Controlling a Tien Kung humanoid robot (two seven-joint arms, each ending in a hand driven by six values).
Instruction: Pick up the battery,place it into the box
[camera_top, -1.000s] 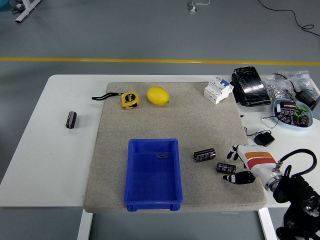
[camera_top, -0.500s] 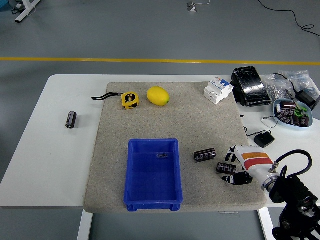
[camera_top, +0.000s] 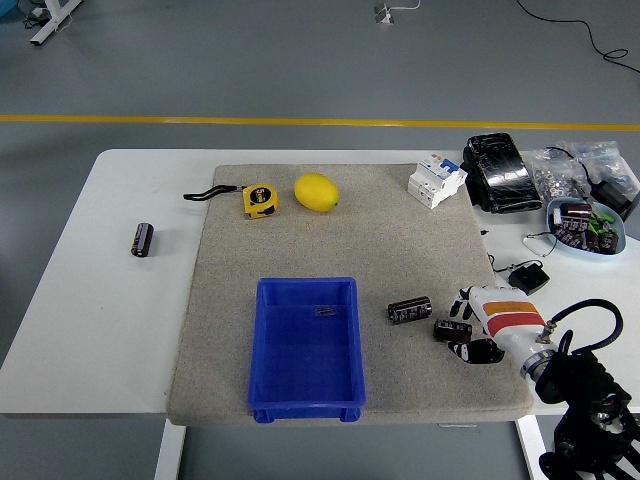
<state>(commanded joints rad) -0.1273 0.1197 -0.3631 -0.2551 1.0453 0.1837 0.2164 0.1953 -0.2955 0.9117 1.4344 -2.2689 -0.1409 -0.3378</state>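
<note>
A small black battery (camera_top: 446, 330) lies on the grey mat (camera_top: 380, 240) at the right. My right hand (camera_top: 468, 325) reaches it from the lower right, with the fingers (camera_top: 464, 300) above it and the thumb (camera_top: 478, 351) below. The hand looks open around the battery's right end, and the battery rests on the mat. A larger black battery (camera_top: 410, 309) lies just to the left. A third battery (camera_top: 143, 240) sits on the white table far left. The blue box (camera_top: 305, 345), open on top, stands at the mat's front middle. My left arm is out of view.
At the mat's back lie a yellow tape measure (camera_top: 260, 198), a lemon (camera_top: 316, 192) and a white circuit breaker (camera_top: 436, 180). On the table at the right are a black pack (camera_top: 500, 172), plastic bags (camera_top: 570, 170), a bowl of parts (camera_top: 585, 225) and a black adapter (camera_top: 527, 277).
My right hand has crept a little left and up, bringing fingers and thumb closer around the small battery. The small battery has also shifted slightly. Nothing else has moved.
</note>
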